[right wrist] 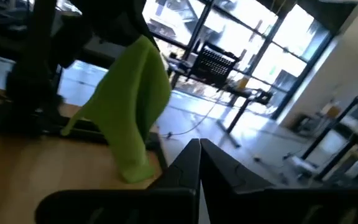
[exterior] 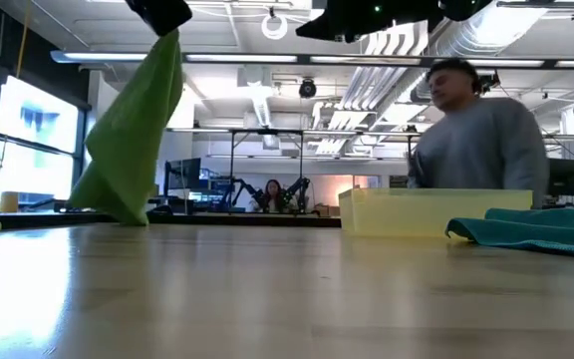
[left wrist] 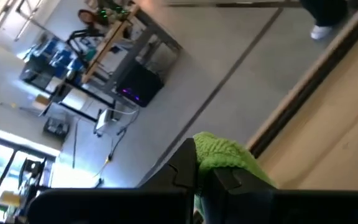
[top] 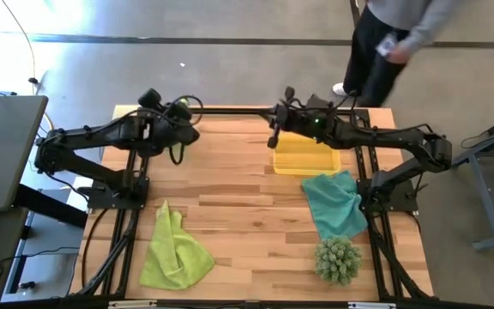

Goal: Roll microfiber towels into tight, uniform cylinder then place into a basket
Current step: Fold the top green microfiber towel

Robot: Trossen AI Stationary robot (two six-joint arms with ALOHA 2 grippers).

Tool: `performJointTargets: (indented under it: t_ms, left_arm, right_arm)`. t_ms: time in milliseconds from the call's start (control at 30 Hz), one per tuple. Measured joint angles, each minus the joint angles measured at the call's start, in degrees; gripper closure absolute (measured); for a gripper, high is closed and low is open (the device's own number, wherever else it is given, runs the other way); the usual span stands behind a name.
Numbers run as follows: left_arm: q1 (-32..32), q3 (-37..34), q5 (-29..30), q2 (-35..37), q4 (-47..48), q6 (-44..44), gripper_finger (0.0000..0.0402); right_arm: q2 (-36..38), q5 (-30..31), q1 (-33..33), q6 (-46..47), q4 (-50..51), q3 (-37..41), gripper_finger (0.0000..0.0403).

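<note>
Yellow basket (top: 305,160) sits at far side of wooden table (top: 247,215), right of centre; nothing visible inside it in the high view, and the low view shows only its translucent front wall (exterior: 436,211).

Left gripper (top: 182,110) is raised near the far left edge, jaws clamped on the top corner of a lime-green towel (exterior: 128,140), which hangs down from it, lower tip at or just above the tabletop. Left wrist view shows the green cloth (left wrist: 225,155) pinched between the dark fingers.

Right gripper (top: 274,133) hovers just beside the basket's far left corner, jaws fully closed, holding nothing.

Second lime-green towel (top: 174,251) lies crumpled flat at near left. Teal towel (top: 334,204) lies spread just near side of basket, outside it. Spiky green plant (top: 338,259) sits beside teal towel's near edge.

Person (exterior: 481,140) stands beyond the table behind the basket.
</note>
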State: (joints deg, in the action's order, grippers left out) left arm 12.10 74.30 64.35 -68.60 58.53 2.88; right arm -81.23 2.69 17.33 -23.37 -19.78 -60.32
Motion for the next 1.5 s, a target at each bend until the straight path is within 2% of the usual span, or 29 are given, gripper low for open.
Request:
performJointTargets:
  t_ms: [133,267,500,633,800,1000,1133,1400,1500]
  left_arm:
    - [-0.46,0.02,-0.44,-0.37,-0.18,-0.53,0.0401]
    - [-0.48,0.02,-1.88,-0.39,-2.05,0.43,0.0401]
    - [-0.7,0.02,-9.44,-0.39,-4.21,2.58,0.0401]
    - [-1.49,0.02,-12.37,-0.39,-4.32,4.46,0.0401]
    - [-3.81,0.02,-14.64,-0.39,-4.36,4.83,0.0401]
    - [-6.68,0.04,-14.38,-1.1,-4.43,6.97,0.0401]
    - [-7.54,0.04,-14.04,-1.17,-4.55,7.56,0.0401]
    - [-7.87,0.04,-14.26,-2.39,-5.06,7.67,0.0401]
    - [-7.97,0.11,-14.17,-2.99,-5.86,7.64,0.0401]
  right_arm:
    - [0.0,-4.8,-1.67,7.52,5.17,-0.02,0.0384]
    - [-0.49,-8.99,-4.74,12.5,7.5,0.04,0.0334]
    - [-6.26,-8.3,-10.03,12.88,6.77,0.24,0.0238]
    - [-9.64,-2.16,-10.93,12.57,5.08,0.24,0.0206]
    - [-12.8,0.33,-10.98,13.12,0.68,0.26,0.0197]
    - [-17.63,-0.37,-11.73,19.41,-5.07,0.29,0.0197]
    - [-20.61,-2.9,-13.13,24.68,-9.47,0.29,0.0197]
    - [-24.27,-2.65,-17.22,26.47,-18.12,0.29,0.0197]
    - [-25.68,1.12,-18.79,26.15,-20.63,0.0,0.0197]
